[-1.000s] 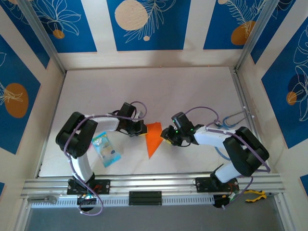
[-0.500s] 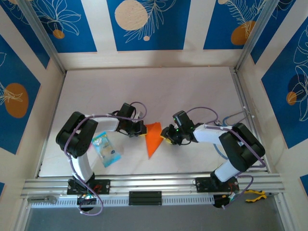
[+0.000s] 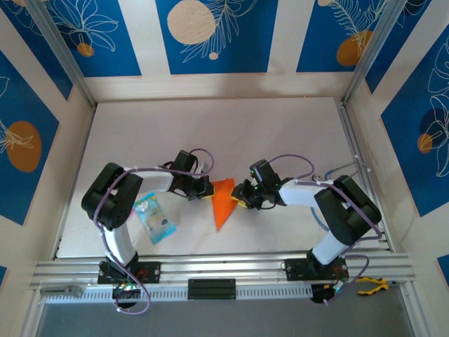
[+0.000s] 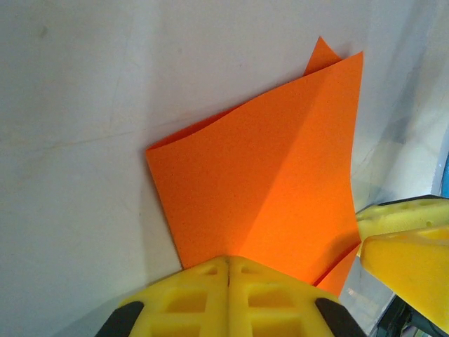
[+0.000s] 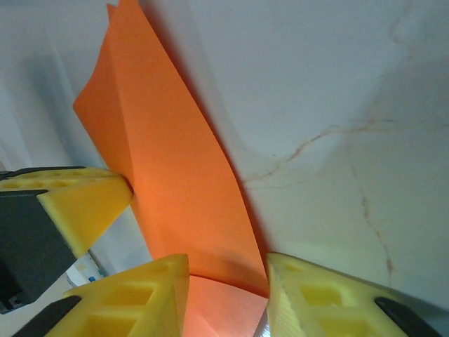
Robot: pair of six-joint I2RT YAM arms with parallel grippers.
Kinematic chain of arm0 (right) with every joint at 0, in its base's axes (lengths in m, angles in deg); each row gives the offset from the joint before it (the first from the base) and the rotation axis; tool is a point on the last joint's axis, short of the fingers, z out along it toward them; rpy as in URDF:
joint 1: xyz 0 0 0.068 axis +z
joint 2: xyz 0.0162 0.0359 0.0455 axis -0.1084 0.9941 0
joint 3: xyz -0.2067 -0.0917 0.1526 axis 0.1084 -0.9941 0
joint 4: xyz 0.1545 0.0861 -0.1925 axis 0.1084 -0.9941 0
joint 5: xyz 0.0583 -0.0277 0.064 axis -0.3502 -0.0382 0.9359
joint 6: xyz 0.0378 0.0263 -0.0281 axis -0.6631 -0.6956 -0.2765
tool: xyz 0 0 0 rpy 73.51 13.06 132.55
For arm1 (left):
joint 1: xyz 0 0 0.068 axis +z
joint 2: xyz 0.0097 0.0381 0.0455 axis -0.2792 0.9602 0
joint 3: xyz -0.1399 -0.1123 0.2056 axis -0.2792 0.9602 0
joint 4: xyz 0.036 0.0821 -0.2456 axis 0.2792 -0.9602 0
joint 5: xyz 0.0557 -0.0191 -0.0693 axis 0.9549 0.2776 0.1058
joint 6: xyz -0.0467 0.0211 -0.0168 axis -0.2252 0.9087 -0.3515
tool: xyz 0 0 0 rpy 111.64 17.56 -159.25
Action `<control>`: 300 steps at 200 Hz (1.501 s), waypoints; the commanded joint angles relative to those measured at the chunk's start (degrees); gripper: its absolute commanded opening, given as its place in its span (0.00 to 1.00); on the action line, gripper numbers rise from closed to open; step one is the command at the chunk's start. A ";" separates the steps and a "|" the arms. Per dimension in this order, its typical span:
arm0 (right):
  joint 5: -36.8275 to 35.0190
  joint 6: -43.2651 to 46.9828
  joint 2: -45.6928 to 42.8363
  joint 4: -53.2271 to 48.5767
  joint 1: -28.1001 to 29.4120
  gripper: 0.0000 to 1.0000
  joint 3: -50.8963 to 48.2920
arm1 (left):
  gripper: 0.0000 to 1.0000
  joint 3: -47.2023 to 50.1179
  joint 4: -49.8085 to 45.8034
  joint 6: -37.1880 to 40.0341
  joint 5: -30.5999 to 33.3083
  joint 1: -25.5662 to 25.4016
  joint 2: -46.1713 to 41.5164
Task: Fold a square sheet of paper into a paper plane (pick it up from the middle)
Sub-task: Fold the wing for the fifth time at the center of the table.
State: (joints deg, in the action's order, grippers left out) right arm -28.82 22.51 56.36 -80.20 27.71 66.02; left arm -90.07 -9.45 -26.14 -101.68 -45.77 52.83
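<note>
1 folded orange paper sheet (image 3: 224, 203) lies mid-frame between 2 grippers. Left gripper (image 3: 210, 194) jaws are clenched on its edge; right gripper (image 3: 239, 200) jaws straddle it, parted. 1 blue packet (image 3: 155, 218) lies lower left.

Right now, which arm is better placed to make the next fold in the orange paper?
Likely right: the left tool is shut on the paper, pinning it, while the open right tool straddles the opposite edge.
</note>
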 commanded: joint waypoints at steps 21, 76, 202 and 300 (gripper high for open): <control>1.80 1.30 -0.28 3.19 -0.26 0.34 -0.33 | 0.06 0.89 -0.99 1.28 -0.21 0.74 0.72; 5.32 4.81 1.51 7.66 -1.63 0.32 -0.63 | 0.06 0.71 -0.37 1.02 -0.44 0.82 1.06; 10.07 8.25 4.95 8.59 -4.79 0.07 0.45 | 0.11 -0.69 -0.73 0.54 -2.77 0.91 -1.99; -4.28 -5.76 -2.47 10.47 -0.15 0.03 -4.83 | 0.19 -1.84 3.97 -6.68 -7.05 0.57 -3.52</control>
State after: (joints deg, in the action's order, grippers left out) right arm -28.79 21.15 55.40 -69.03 26.18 61.89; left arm -90.53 -7.03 -30.75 -106.68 -45.55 48.31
